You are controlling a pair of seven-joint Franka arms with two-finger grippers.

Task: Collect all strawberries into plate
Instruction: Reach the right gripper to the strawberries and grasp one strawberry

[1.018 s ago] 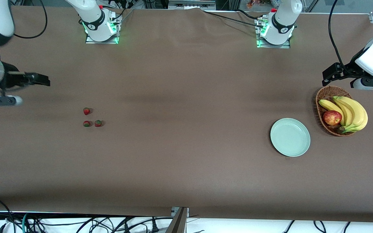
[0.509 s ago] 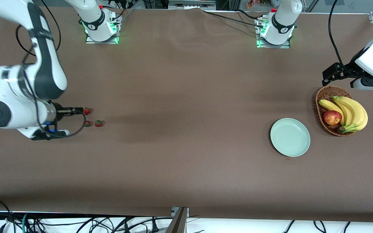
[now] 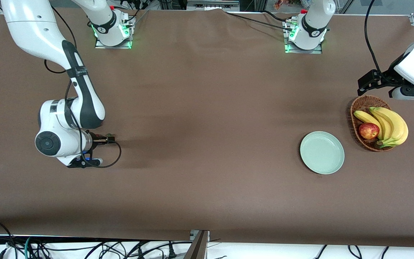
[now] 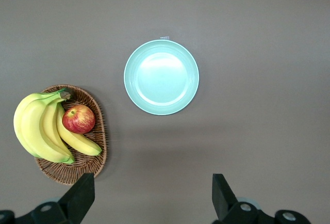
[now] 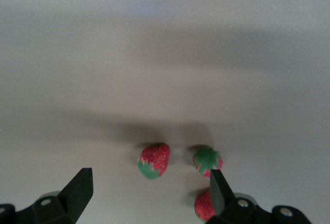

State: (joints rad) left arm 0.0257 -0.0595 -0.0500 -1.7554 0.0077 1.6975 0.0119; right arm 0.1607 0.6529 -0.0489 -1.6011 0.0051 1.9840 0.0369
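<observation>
I see three strawberries [image 5: 154,160] clustered on the counter [image 3: 207,144] at the right arm's end, one partly hidden by a finger. Right gripper [image 5: 147,195] hangs low over them, jaws released and straddling the cluster. Plate [image 3: 322,152] sits bare, well apart, beside the basket [image 3: 363,104]. Left gripper [image 4: 152,195] waits over the basket, jaws released.
</observation>
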